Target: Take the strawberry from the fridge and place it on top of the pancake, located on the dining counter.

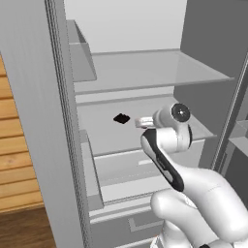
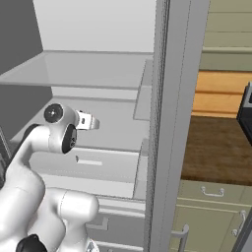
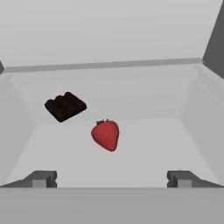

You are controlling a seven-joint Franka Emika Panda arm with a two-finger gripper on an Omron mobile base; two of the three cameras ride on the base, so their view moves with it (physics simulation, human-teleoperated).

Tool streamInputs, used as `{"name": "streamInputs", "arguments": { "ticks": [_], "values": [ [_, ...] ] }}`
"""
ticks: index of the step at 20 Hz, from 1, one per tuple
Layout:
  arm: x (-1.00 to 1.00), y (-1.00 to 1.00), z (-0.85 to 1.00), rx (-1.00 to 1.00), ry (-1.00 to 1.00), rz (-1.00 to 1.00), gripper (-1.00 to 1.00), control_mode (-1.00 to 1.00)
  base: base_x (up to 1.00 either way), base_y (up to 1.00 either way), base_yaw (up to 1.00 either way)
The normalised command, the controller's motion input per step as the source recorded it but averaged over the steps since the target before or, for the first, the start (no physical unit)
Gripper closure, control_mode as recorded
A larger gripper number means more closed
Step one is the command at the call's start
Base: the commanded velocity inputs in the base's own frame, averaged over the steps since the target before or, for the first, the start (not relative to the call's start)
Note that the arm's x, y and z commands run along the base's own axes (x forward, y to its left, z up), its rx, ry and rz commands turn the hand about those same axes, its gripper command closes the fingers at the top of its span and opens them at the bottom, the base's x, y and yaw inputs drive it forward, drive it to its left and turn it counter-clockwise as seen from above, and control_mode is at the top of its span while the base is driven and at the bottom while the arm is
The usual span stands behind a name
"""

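Observation:
The strawberry (image 3: 105, 134) is a small red berry lying on a pale shelf inside the fridge (image 1: 145, 72), whose door stands open. In the hand view my gripper (image 3: 112, 179) is open, its two fingertips (image 3: 40, 178) set wide apart and short of the berry, with nothing between them. The left base view has my gripper (image 1: 144, 122) reaching over the middle shelf; the right base view has the gripper (image 2: 91, 122) at the same shelf of the fridge (image 2: 98, 69). The pancake and the dining counter are out of view.
A dark brown chocolate piece (image 3: 65, 106) lies on the same shelf behind and left of the berry, and the chocolate piece (image 1: 121, 118) also sits left of the hand. The fridge's side wall (image 2: 170, 123) stands close on the right. Beyond it runs a brown worktop (image 2: 216, 147) on green cabinets.

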Motion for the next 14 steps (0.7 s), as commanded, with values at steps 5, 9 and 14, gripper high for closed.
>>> {"name": "streamInputs", "arguments": {
  "ticks": [5,9,14],
  "values": [
    [0.42,0.00,-0.09,0.00,0.11,0.00,-1.00,-1.00,0.00,0.00,0.00],
    [0.08,0.00,-0.20,-0.02,0.06,0.00,-1.00,-1.00,0.00,0.00,0.00],
    [0.16,0.02,-0.14,-0.02,0.01,0.00,-1.00,-1.00,0.00,0.00,0.00]
  ]
}}
